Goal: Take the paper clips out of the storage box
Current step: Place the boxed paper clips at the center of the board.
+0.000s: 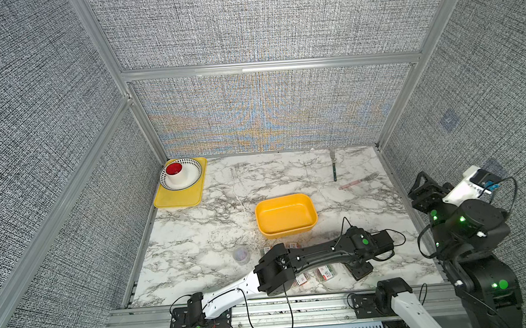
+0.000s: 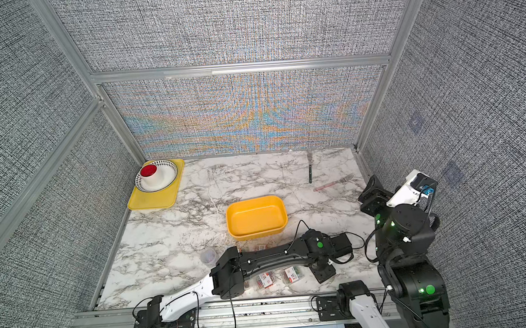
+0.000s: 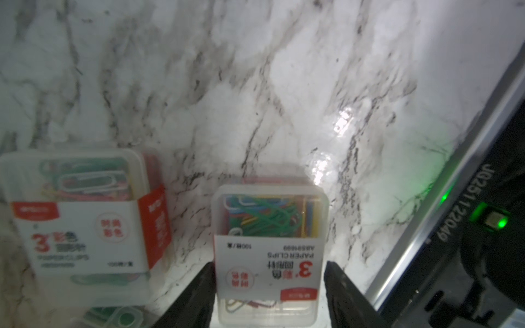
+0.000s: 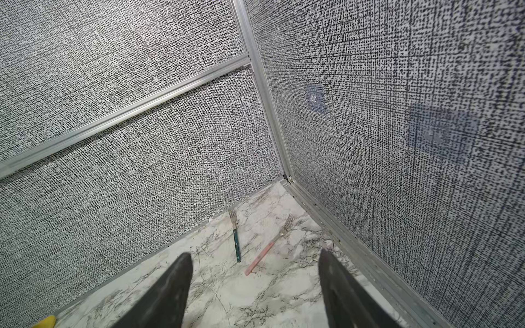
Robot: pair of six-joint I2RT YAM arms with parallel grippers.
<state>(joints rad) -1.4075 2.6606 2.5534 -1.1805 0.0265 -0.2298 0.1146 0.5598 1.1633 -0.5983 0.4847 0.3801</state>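
On table (image 3: 284,85): left pincer (image 3: 268,264), box-wide, flanks paper clips (image 3: 270,215).

Both top views look steeply down from above the near edge and share the whole marble table (image 1: 197,239). The left wrist view faces the table at close range, over a paper-clip box (image 3: 270,250). The right wrist view faces the far right corner, past a green-handled fork (image 4: 237,245).
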